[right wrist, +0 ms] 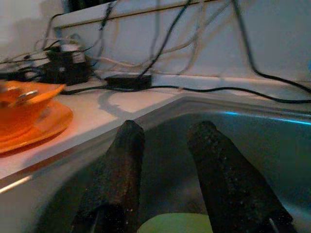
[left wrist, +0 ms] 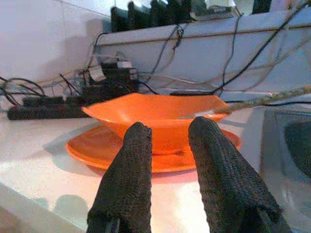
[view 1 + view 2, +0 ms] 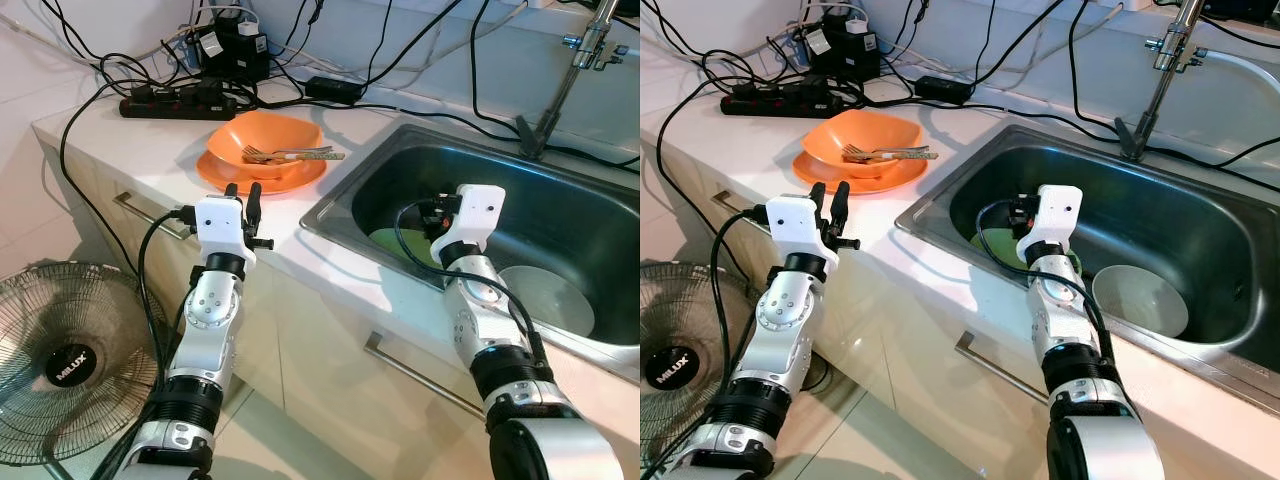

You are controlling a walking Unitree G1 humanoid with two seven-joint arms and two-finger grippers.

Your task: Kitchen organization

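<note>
Dishes await you: left gripper, jaws parted, faces the orange bowl on the tabletop; right gripper, also parted, reaches over the sink.

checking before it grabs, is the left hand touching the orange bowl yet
Apart. The left wrist view shows the orange plate's rim between the left hand and the orange bowl; the left eye view shows the fingertips at that rim.

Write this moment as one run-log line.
left gripper: open, facing orange bowl | right gripper: open, over sink | nothing held
</note>
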